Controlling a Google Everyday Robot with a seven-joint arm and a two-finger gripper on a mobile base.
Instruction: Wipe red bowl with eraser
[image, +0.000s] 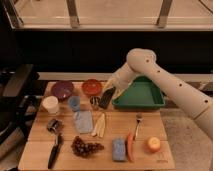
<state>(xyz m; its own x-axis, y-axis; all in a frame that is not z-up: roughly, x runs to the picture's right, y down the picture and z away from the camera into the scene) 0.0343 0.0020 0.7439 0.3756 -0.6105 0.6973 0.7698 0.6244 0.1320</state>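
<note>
Camera view looking down on a wooden counter (161, 126) crowded with small things. Step in hand, by judgement: carrying the eraser (105, 99) across to the red bowl (92, 87). At centre frame, claw (109, 91) clenched on the eraser's upper end, just right of the bowl. Eraser dark, elongated, hanging tilted under the claw, seemingly clear of the counter and not yet touching the bowl. Red bowl small, round, red-orange with a darker glossy inside, at the counter's upper middle, between purple bowl (62, 90) at left and green tray (140, 96) at right. Next, probably: shifting left and lowering the eraser's free end into the bowl, then sweeping gently around without tipping it.
</note>
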